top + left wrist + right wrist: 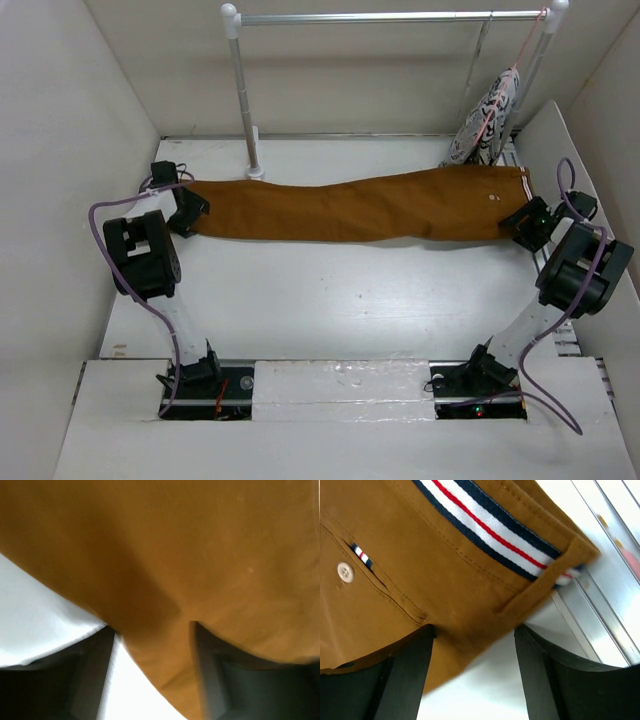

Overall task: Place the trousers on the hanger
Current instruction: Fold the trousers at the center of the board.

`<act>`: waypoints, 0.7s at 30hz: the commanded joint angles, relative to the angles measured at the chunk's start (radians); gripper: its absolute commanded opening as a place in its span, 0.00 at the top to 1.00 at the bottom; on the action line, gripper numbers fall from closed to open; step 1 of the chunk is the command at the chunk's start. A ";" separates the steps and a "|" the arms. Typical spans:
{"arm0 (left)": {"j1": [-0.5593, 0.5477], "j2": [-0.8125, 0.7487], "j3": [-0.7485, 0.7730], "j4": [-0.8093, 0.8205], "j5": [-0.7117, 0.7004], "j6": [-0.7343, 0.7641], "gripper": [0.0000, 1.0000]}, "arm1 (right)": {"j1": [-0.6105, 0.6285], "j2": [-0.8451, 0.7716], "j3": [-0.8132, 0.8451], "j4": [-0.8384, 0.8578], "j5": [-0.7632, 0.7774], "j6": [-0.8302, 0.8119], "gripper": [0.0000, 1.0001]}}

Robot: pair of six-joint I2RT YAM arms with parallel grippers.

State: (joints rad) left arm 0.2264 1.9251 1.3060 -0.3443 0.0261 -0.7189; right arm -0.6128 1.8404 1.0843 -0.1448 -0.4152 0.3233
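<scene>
The rust-brown trousers (360, 208) lie flat across the far part of the table, legs to the left, striped waistband (490, 525) to the right. My left gripper (190, 215) is at the leg end. In the left wrist view (150, 630) its jaws stand wide apart with the trousers (165, 570) lying between and over them. My right gripper (522, 222) is at the waistband corner. In the right wrist view (472, 630) it is open, its fingers astride the lower edge of the trousers (405, 580). No grey wire hanger shows in any view.
A metal clothes rail (390, 17) on two posts stands at the back. A black-and-white patterned cloth (487, 125) hangs from its right end on a pink hanger. White walls close in the table on the left, back and right. A slotted strip (605, 605) runs beside the waistband.
</scene>
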 commanded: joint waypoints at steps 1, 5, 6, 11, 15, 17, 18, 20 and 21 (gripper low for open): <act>-0.004 0.081 -0.005 0.014 0.040 -0.046 0.51 | 0.036 0.088 0.086 0.080 -0.002 0.074 0.30; -0.004 0.101 0.079 -0.047 -0.073 -0.007 1.00 | 0.062 0.099 0.132 0.081 0.041 0.088 0.78; -0.004 0.098 0.094 -0.059 -0.139 0.007 1.00 | 0.062 0.085 0.144 0.027 0.079 0.074 0.86; 0.019 0.058 0.124 -0.117 -0.356 0.079 1.00 | 0.062 -0.091 0.103 -0.073 0.194 -0.065 1.00; 0.097 0.008 0.098 -0.143 -0.425 0.058 1.00 | 0.053 -0.245 -0.009 -0.159 0.236 -0.135 1.00; 0.106 -0.015 0.076 -0.156 -0.474 0.065 1.00 | 0.044 -0.343 -0.072 -0.174 0.225 -0.153 1.00; 0.106 -0.040 0.062 -0.165 -0.521 0.062 1.00 | 0.022 -0.377 -0.107 -0.185 0.205 -0.155 1.00; 0.106 -0.069 0.017 -0.191 -0.546 0.047 1.00 | 0.006 -0.499 -0.220 -0.220 0.170 -0.181 1.00; 0.106 -0.098 0.003 -0.200 -0.570 0.032 1.00 | -0.008 -0.541 -0.250 -0.239 0.153 -0.190 1.00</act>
State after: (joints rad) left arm 0.2871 1.9362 1.3457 -0.4889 -0.2928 -0.6933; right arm -0.5491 1.4021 0.8986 -0.3683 -0.3256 0.2161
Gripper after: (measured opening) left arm 0.021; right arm 0.199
